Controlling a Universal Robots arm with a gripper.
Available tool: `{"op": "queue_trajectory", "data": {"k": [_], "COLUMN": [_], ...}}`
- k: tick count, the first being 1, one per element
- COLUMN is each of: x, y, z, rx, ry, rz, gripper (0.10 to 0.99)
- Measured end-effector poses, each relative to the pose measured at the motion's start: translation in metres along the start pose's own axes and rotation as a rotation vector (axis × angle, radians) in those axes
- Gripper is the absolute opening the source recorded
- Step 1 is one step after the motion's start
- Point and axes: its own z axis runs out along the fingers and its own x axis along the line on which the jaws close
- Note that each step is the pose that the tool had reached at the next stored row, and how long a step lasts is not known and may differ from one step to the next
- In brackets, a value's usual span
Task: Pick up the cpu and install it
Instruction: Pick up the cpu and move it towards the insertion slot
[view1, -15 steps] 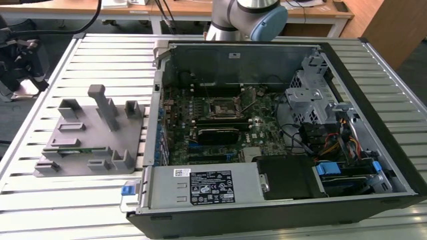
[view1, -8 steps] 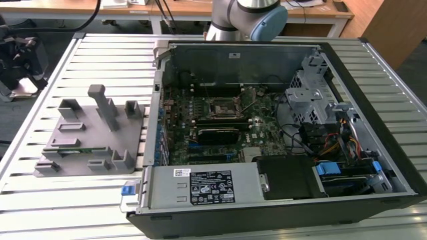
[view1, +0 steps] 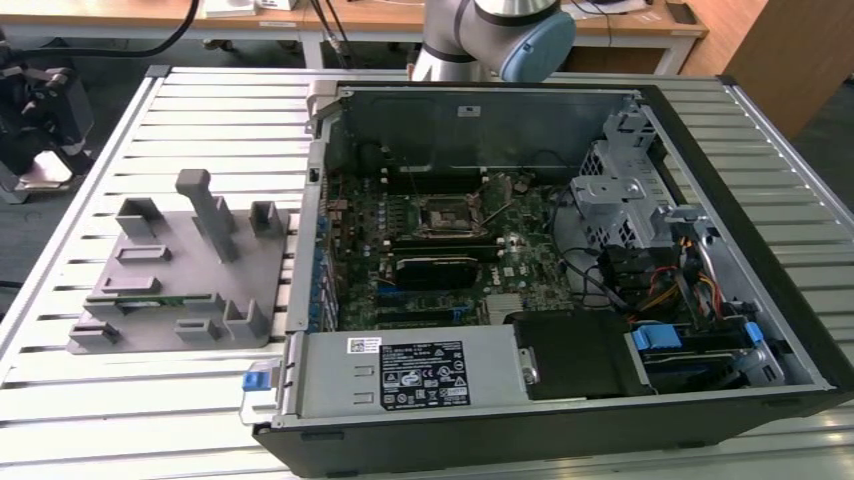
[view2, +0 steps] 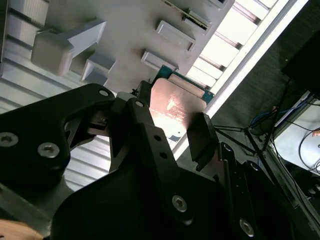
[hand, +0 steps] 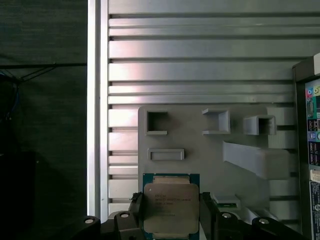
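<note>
The slatted metal table (view1: 134, 400) carries a grey fixture (hand: 200, 150) directly beneath the gripper (hand: 171, 214), and an open computer case (view1: 441, 448) off to the gripper's side, just beside the fixture.

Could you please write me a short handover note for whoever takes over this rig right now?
Claw: shut on the cpu, with a finger on each of two opposite edges, as both wrist views show.
Cpu: metal top faces the first wrist camera, with the grey fixture and the slatted table behind it.
Done: the cpu is in the grip.
Left: installing it. The motherboard socket sits in the open computer case, on the exterior view's right of the fixture.
</note>
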Motion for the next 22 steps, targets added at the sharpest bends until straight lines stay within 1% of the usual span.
{"op": "queue_trajectory", "data": {"k": [22], "x": [0.0000], "y": [0.0005], "z": [-0.0086], "rx": [0.000], "ry": [0.0002], "rz": [0.000], "gripper": [0.537]}}
